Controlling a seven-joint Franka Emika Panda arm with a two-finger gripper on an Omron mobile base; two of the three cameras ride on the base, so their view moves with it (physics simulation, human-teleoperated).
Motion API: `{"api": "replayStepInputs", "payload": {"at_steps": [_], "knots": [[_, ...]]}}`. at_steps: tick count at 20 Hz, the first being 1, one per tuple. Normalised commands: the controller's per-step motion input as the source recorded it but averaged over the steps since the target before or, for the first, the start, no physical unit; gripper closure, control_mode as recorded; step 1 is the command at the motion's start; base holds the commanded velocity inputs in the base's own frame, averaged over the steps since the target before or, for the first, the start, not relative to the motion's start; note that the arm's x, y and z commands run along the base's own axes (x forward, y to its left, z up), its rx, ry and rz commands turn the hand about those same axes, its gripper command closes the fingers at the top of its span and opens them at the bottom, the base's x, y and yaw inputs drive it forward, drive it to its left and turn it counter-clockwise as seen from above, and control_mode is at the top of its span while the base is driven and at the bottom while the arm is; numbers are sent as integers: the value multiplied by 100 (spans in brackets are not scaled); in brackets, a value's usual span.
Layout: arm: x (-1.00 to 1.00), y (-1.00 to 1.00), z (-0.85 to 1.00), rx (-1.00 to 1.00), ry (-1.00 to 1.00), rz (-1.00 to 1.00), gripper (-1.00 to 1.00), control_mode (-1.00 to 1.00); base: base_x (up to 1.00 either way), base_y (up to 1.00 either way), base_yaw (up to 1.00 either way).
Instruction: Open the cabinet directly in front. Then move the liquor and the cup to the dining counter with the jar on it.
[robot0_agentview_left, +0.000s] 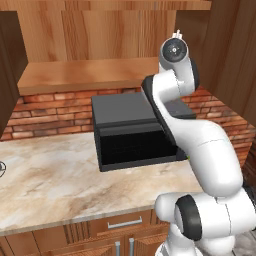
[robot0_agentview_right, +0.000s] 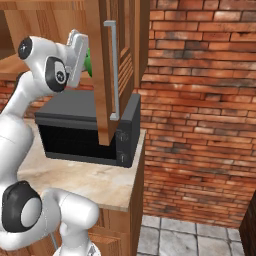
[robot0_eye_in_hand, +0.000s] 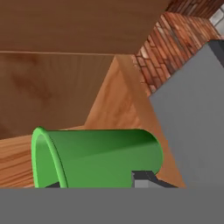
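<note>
The claw grips the cup, one dark fingertip pressed against its green wall at 5 o'clock in the hand view. The cup hangs at the open cabinet, above the black microwave on the marble table; from the right base view, green peeks at 3 o'clock of the wrist.

A black microwave sits on the marble table, pushed back against a red brick wall. Base cabinets with short silver handles run beneath. At 5 o'clock, grey stone floor tiles show.
</note>
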Motion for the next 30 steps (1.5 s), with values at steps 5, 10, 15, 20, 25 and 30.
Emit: {"api": "replayStepInputs", "payload": {"at_steps": [5,10,15,20,25,30], "knots": [[-81,42,-1,0,-3,-1,100,-100,0,0,0],[-77,43,-5,0,0,0,100,-100,0,0,0],[-70,29,-3,0,0,-1,100,-100,0,0,0],[-77,24,-7,0,0,-1,100,-100,0,0,0],[-60,27,-16,0,1,0,100,-100,0,0,0],[-6,14,-22,0,6,0,100,-100,0,0,0]]}}
